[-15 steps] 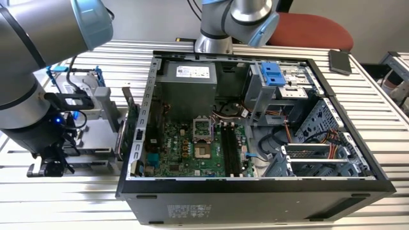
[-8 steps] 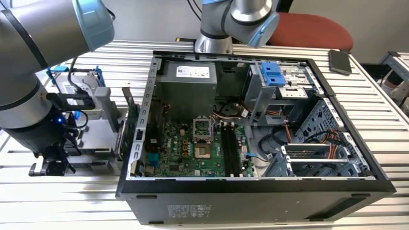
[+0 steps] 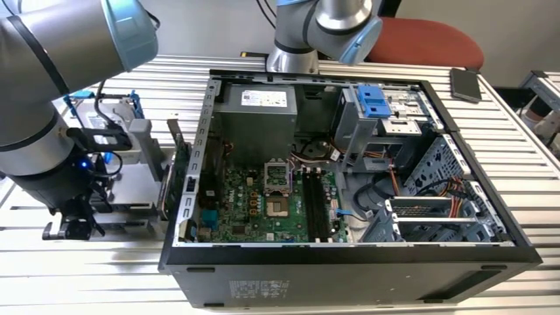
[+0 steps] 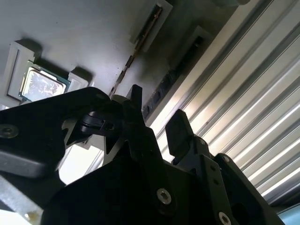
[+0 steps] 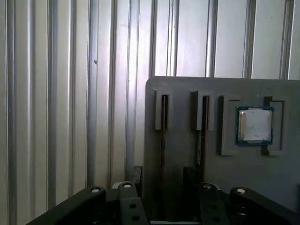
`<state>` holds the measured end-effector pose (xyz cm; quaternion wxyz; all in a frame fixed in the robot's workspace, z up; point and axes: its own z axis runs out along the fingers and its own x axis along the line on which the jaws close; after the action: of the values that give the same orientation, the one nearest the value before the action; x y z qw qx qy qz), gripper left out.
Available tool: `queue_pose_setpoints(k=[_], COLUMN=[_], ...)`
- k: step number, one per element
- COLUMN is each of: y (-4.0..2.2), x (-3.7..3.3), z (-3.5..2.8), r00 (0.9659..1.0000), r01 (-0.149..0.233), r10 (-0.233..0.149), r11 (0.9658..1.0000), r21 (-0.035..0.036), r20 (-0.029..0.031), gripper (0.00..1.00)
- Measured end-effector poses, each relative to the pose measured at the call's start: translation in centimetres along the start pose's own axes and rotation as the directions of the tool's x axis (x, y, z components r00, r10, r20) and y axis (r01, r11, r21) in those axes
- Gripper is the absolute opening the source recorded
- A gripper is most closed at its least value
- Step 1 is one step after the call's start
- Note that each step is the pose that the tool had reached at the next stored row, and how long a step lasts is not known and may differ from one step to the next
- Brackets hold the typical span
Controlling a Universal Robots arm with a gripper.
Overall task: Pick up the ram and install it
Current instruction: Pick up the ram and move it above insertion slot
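i am reaching down at the exterior view's left, beside the open computer case [image 3: 350, 266], pointing my gripper [image 5: 161, 174] at the grey tray [image 5: 187, 89], holding my fingers spread either side of the ram [image 5: 162, 131], which is standing on edge in a tray slot, a processor chip [image 5: 254, 125] lying near it

Parted pincer [image 5: 163, 188] faces grey tray [image 5: 187, 90] with two slots [image 5: 164, 115] and a square chip [image 5: 254, 125].
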<state>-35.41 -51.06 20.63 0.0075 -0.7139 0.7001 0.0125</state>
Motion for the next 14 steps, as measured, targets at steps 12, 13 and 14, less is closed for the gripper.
queue_pose_setpoints(k=[12,13,14], y=[-0.01,-0.01,-0.01], x=[-0.07,-0.08,-0.08], z=[0.94,0.99,1.03], r00=[1.0,1.0,1.0], r01=[-0.005,-0.005,-0.005], r10=[0.005,0.005,0.005], r11=[1.0,1.0,1.0], r21=[0.0001,0.0,0.0], r20=[-0.0001,-0.0001,-0.0002], gripper=[1.0,1.0,1.0])
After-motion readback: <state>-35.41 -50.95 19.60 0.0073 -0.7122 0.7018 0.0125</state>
